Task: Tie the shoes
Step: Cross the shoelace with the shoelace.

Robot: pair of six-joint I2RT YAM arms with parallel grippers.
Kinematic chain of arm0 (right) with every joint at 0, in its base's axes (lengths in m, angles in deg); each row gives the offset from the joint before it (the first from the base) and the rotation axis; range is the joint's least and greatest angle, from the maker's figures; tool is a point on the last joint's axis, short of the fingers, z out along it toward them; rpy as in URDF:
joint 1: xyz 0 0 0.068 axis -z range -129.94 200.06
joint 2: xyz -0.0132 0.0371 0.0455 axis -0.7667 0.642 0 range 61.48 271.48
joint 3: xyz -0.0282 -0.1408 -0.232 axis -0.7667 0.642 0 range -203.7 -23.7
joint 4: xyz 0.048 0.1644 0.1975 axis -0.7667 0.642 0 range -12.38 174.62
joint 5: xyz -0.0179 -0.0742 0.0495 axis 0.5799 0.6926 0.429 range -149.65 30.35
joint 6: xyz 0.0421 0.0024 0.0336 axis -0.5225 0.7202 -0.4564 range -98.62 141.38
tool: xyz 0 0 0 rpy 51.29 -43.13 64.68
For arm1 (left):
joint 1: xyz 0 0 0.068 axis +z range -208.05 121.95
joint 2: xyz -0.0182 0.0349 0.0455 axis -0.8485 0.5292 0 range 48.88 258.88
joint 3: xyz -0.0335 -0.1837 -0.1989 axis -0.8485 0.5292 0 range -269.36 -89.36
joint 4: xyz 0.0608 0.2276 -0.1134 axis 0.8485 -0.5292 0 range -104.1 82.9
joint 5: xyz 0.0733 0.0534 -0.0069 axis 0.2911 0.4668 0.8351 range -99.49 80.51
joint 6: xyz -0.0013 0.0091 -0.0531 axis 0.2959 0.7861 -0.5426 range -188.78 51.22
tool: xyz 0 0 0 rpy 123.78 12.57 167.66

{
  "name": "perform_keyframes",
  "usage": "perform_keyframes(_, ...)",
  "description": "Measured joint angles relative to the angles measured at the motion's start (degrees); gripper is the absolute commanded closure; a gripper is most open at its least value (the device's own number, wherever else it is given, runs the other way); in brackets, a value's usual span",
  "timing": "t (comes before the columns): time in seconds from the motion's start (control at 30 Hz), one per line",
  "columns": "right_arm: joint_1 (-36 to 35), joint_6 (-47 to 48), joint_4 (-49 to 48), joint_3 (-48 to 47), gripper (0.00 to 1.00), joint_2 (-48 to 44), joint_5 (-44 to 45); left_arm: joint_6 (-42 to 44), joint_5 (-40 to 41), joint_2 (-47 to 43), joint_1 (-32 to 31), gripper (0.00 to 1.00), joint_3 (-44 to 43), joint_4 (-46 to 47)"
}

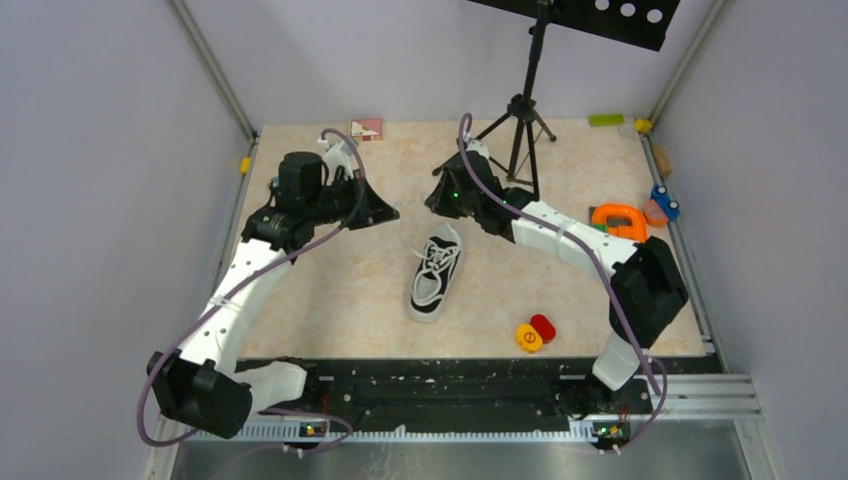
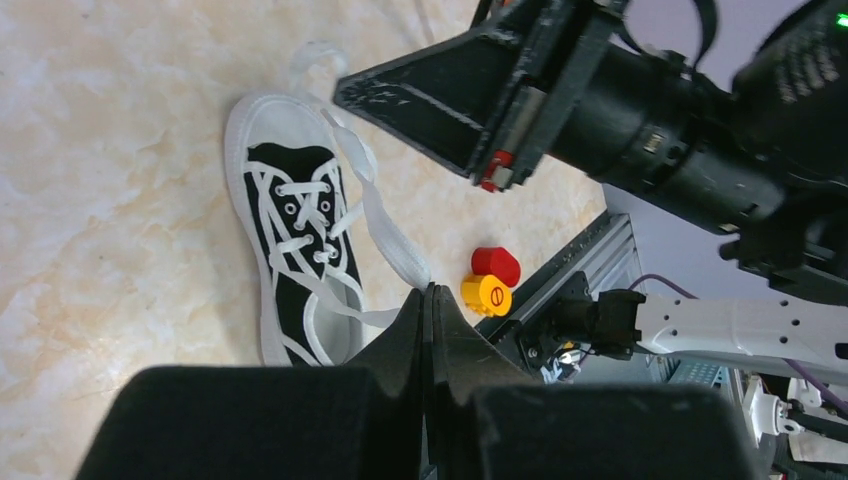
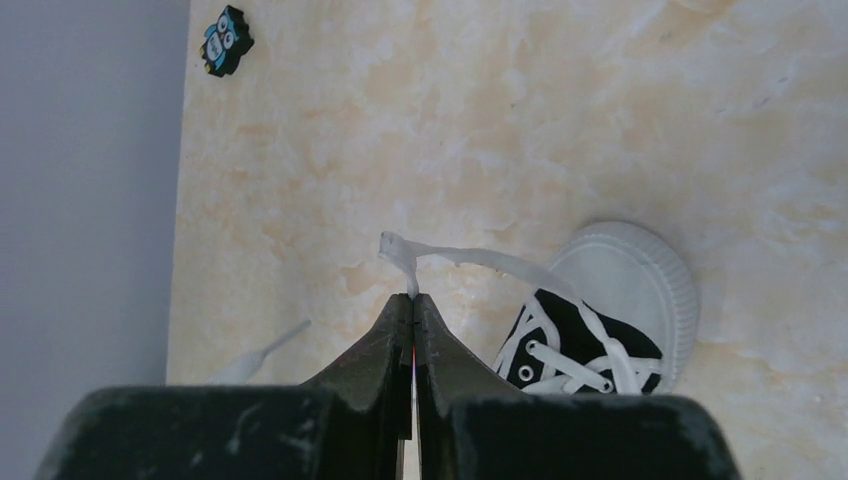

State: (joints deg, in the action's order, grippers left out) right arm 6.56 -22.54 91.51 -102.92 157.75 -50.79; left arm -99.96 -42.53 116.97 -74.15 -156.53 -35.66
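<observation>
Sneaker [image 1: 436,273] at middle of worktop [image 1: 340,300], toe to far side. Left gripper [image 1: 385,213] behind-left of toe, right gripper [image 1: 437,195] just behind toe. Lace [image 3: 480,262] between jaws of each. Tripod [image 1: 522,110] behind right gripper. Two round caps [image 1: 529,338] front-right of sneaker.

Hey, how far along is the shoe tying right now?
Done: nothing tied; the sneaker is laced through its eyelets but has no knot. In hand: the right gripper pinches one lace end; the left gripper seems to pinch the same lace. Left: crossing, knotting, bow.
</observation>
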Motion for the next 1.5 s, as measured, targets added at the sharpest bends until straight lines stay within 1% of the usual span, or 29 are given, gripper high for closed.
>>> perform_keyframes(0.13,-0.2,-2.3,-2.3,0.0,1.0,2.3,-3.2,-0.4,-0.4,-0.9,-1.2,1.0,0.5,0.1)
perform_keyframes(0.33,-2.3,-4.3,-7.0,0.4,1.0,2.8,-8.3,-1.3,-0.7,-1.7,-2.7,1.0,0.8,1.5)
perform_keyframes(0.5,-4.0,-6.2,-14.1,5.5,1.0,2.8,-14.6,-2.1,-1.1,-1.5,-3.3,1.0,0.8,3.0)
perform_keyframes(0.57,-4.1,-6.3,-14.8,7.2,1.0,2.8,-17.2,-2.5,-1.3,-1.4,-3.4,1.0,0.8,3.7)
perform_keyframes(0.6,-4.1,-6.3,-14.9,7.9,0.88,2.8,-18.2,-2.7,-1.4,-1.4,-3.4,1.0,0.8,4.0)
perform_keyframes(0.63,-4.1,-6.3,-15.0,8.5,0.7,2.8,-19.1,-2.9,-1.5,-1.4,-3.4,1.0,0.8,4.4)
perform_keyframes(0.67,-4.1,-6.1,-14.6,8.9,0.65,2.8,-19.7,-3.0,-1.5,-1.3,-3.4,1.0,0.8,4.8)
perform_keyframes(0.7,-4.1,-5.6,-13.9,9.4,0.63,2.7,-19.9,-3.2,-1.5,-1.0,-3.4,1.0,0.8,5.1)
perform_keyframes(0.8,-4.1,-4.7,-10.9,9.9,0.62,1.6,-18.8,-3.4,-1.2,0.0,-3.4,1.0,1.0,5.9)
perform_keyframes(0.97,-3.5,-3.7,-4.2,10.5,0.61,-4.0,-13.5,-3.5,-0.1,4.0,-3.4,1.0,1.1,7.7)
perform_keyframes(1.0,-3.4,-3.7,-3.3,10.5,0.6,-5.1,-12.3,-3.6,0.1,5.1,-3.4,1.0,1.1,8.2)
perform_keyframes(1.1,-2.8,-3.7,0.3,10.7,0.51,-8.6,-7.3,-3.6,1.1,8.9,-3.5,1.0,1.1,9.3)
perform_keyframes(1.23,-2.5,-4.2,2.8,14.5,0.45,-13.7,-2.8,-3.6,2.2,14.1,-3.4,1.0,0.6,10.2)
perform_keyframes(1.37,-3.5,-6.0,4.3,19.8,0.39,-15.9,-2.2,-3.7,2.6,18.5,-3.3,1.0,-0.4,11.0)
perform_keyframes(1.5,-6.1,-7.4,5.1,22.1,0.37,-13.6,-3.3,-3.8,2.7,19.8,-3.2,1.0,-0.6,11.4)
